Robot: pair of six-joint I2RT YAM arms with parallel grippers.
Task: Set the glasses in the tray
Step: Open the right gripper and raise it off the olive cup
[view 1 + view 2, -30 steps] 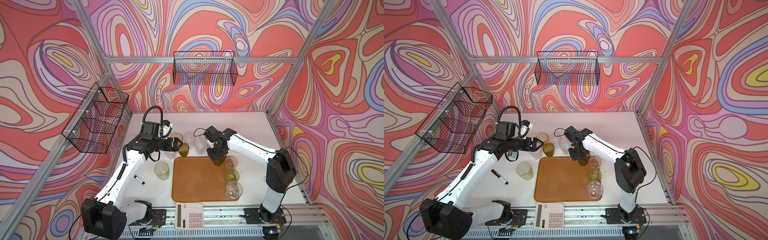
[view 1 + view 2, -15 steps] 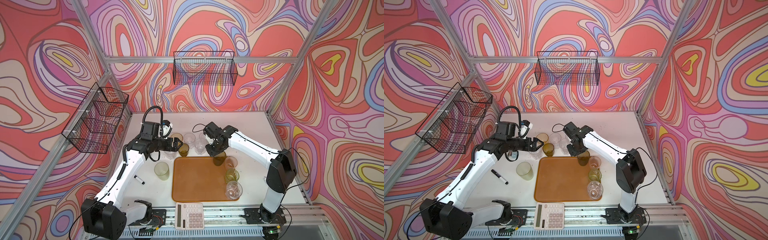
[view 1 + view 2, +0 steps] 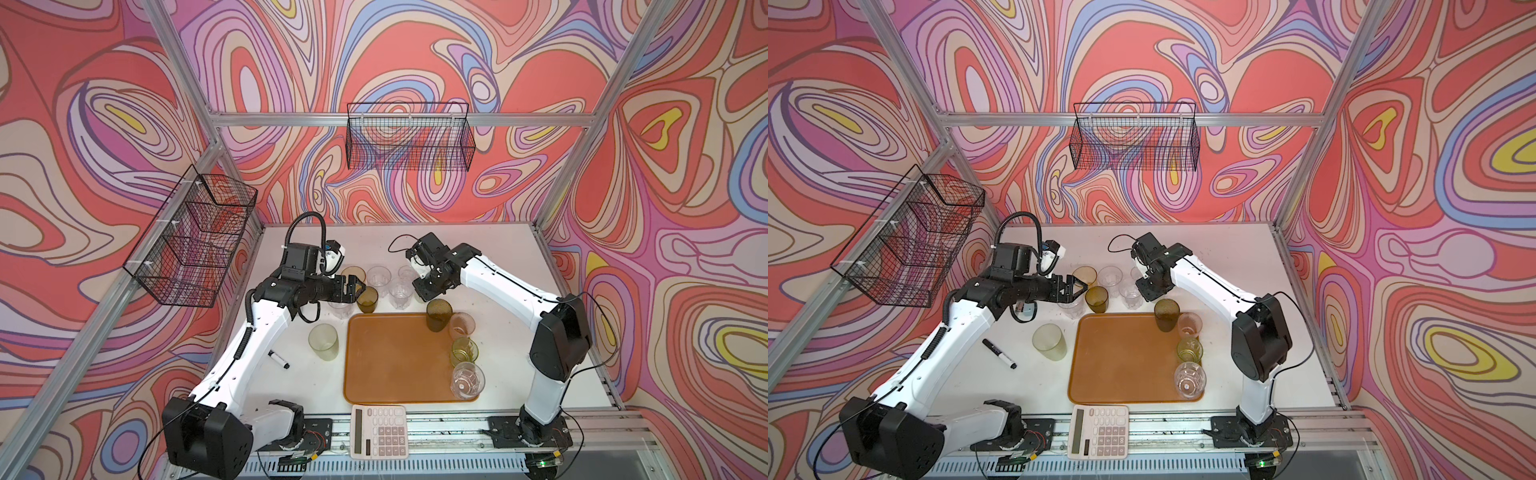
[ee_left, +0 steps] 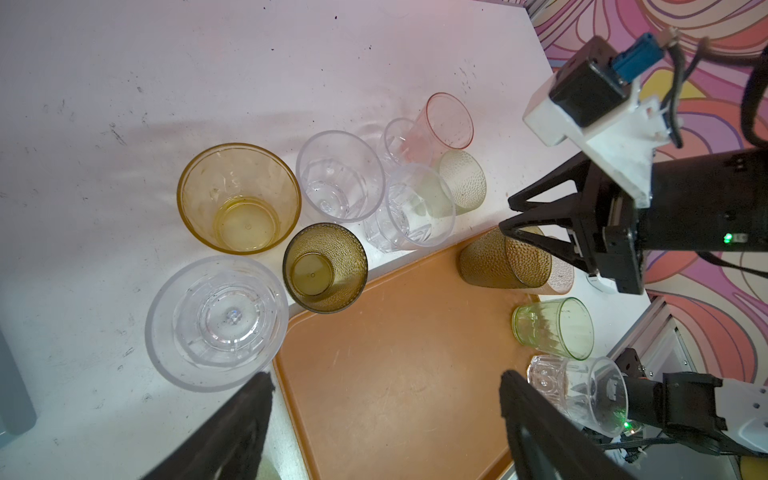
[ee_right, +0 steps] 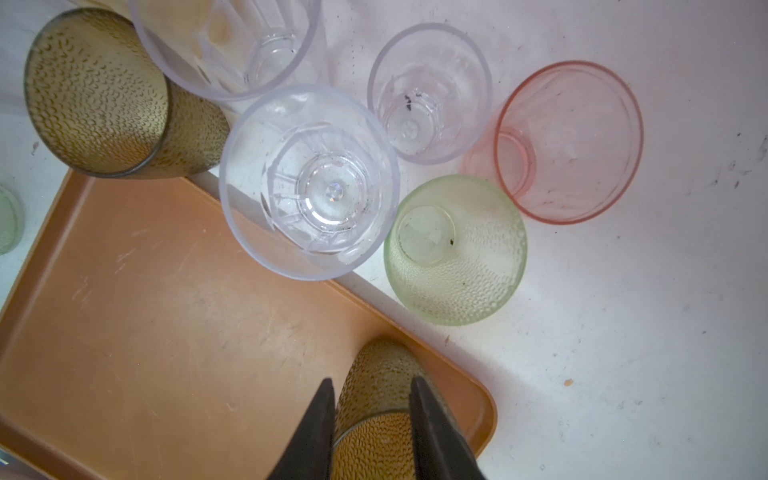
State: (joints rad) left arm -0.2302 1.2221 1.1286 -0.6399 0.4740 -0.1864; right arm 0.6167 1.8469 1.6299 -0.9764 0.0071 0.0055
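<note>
The orange-brown tray (image 3: 390, 365) holds several glasses along its right side: an olive-brown one (image 3: 438, 316), pink (image 3: 461, 325), bright green (image 3: 464, 351) and clear faceted (image 3: 467, 380). My right gripper (image 3: 428, 296) hangs open just above and behind the olive-brown glass (image 5: 374, 440), its fingers apart over the rim. More glasses stand behind the tray: amber (image 4: 239, 197), olive (image 4: 324, 268), several clear ones (image 4: 338, 174), pale green (image 5: 455, 249) and pink (image 5: 569, 141). My left gripper (image 4: 386, 386) is wide open and empty beside the olive glass (image 3: 368, 299).
A pale yellowish glass (image 3: 323, 343) stands left of the tray, with a black marker (image 3: 278, 360) further left. A pale pink calculator (image 3: 378, 431) lies at the front edge. Wire baskets hang on the back wall (image 3: 409, 137) and left wall (image 3: 191, 241).
My right gripper has opened and drawn up and back from the olive-brown glass, which now stands alone in the tray's far right corner. The left arm has not moved.
</note>
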